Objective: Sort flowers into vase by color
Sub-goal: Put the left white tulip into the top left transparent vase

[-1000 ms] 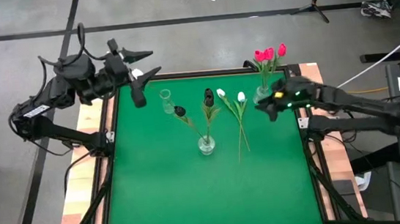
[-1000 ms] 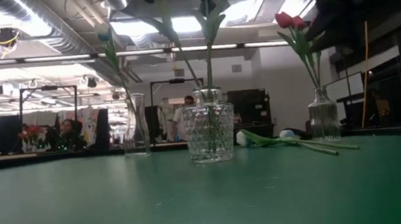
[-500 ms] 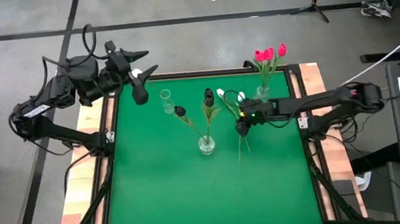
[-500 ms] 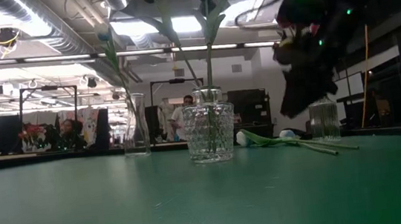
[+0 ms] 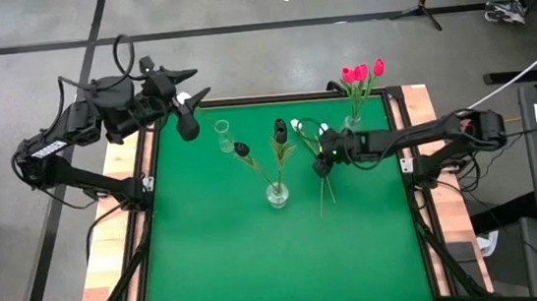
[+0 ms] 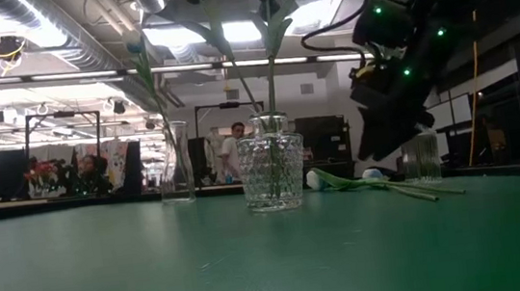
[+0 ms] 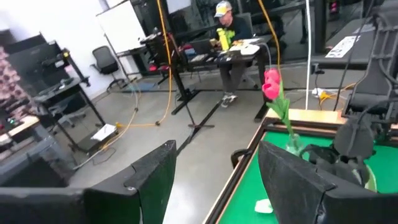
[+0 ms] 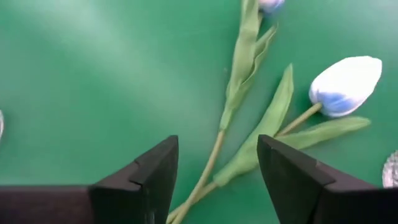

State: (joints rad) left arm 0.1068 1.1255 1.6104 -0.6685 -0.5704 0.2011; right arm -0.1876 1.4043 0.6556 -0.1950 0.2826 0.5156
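Right wrist view: right gripper [image 8: 217, 180] fingers spread, empty, above two white-headed green-stemmed tulips [image 8: 346, 85] lying beside the clear glass vase [image 5: 277, 195]. Left gripper [image 5: 183, 87] open, empty, far corner.

Table [image 5: 219, 254]: square top covered in green felt with a dark border, set on a light wooden frame. Standing on it: a patterned glass vase [image 5: 277, 195] near the centre, a slim clear glass vase [image 5: 224, 135] toward the far left, and a third glass vase [image 5: 353, 123] at the far right edge. Two white tulips [image 5: 320, 155] lie flat on the felt, right of the central vase, stems crossing.
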